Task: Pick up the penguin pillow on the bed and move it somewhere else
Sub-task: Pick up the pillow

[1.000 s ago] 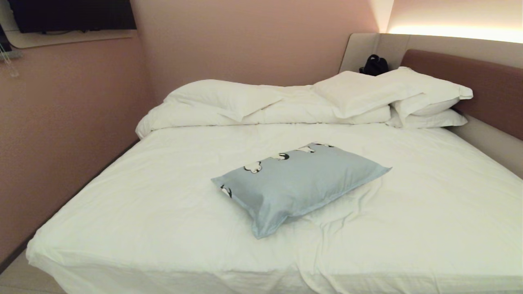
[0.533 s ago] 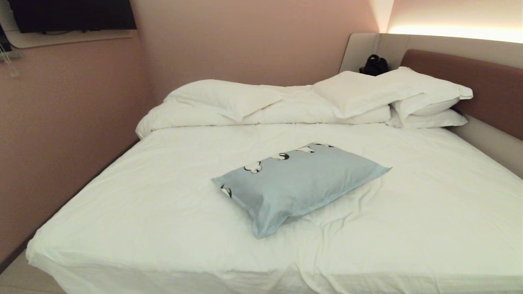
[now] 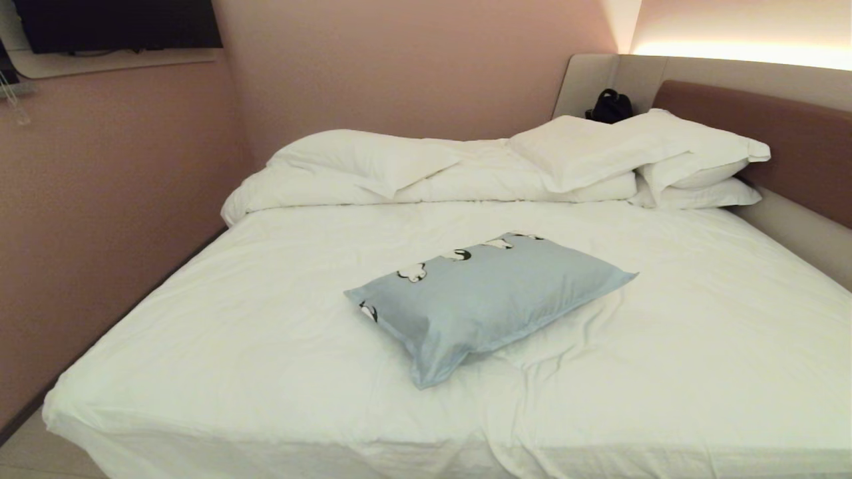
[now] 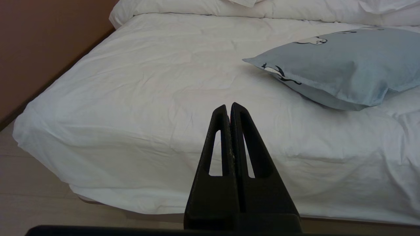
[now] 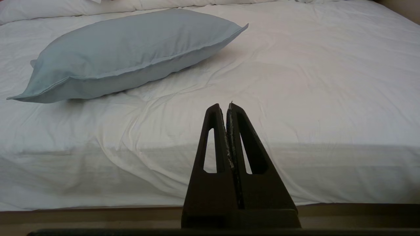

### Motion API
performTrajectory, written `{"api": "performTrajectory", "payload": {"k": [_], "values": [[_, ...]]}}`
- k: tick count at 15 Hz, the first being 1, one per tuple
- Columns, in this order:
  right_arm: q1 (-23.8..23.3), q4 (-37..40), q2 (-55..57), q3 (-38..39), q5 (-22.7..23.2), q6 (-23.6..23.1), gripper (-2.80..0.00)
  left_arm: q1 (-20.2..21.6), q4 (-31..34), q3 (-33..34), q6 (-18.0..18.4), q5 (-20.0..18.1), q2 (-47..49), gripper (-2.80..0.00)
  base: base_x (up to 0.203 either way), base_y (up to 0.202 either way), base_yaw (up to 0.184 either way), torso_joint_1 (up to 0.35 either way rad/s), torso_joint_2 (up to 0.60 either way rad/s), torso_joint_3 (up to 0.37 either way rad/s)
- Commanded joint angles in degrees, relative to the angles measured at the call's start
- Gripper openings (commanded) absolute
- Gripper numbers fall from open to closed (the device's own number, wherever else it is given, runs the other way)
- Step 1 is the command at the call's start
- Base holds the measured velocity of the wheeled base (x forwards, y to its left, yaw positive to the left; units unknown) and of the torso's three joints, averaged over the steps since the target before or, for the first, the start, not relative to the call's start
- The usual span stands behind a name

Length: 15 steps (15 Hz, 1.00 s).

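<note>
The penguin pillow (image 3: pixel 486 299), light blue-grey with black-and-white penguins along its far edge, lies flat near the middle of the bed (image 3: pixel 266 346) on the wrinkled white sheet. It also shows in the left wrist view (image 4: pixel 341 65) and the right wrist view (image 5: pixel 128 52). Neither arm appears in the head view. My left gripper (image 4: pixel 228 106) is shut and empty, held off the bed's near edge, short of the pillow. My right gripper (image 5: pixel 224 106) is likewise shut and empty, in front of the near edge.
White pillows (image 3: pixel 639 153) and a folded white duvet (image 3: pixel 413 173) are piled at the far end by the brown headboard (image 3: pixel 772 133). A black bag (image 3: pixel 609 106) sits behind them. A pink wall (image 3: pixel 100 219) runs along the bed's left side. Floor (image 5: pixel 82 219) lies below the near edge.
</note>
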Motion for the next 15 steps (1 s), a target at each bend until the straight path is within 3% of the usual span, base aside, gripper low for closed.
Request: {"api": "performTrajectory", "payload": {"k": [1, 10, 15], "values": [[0.02, -0.07, 0.01, 0.05, 0.00, 0.01, -2.80, 0.01, -0.03, 0.00, -0.12, 0.01, -0.02, -2.80, 0.000, 0.000, 0.000, 0.000, 0.00, 0.000], [0.02, -0.07, 0.06, 0.05, 0.00, 0.01, -2.80, 0.01, -0.12, 0.00, 0.24, 0.03, -0.02, -2.80, 0.000, 0.000, 0.000, 0.000, 0.00, 0.000], [0.02, -0.07, -0.02, 0.05, 0.00, 0.01, -2.80, 0.01, -0.12, 0.00, 0.06, 0.03, -0.02, -2.80, 0.165, 0.000, -0.001, 0.008, 0.00, 0.002]]}}
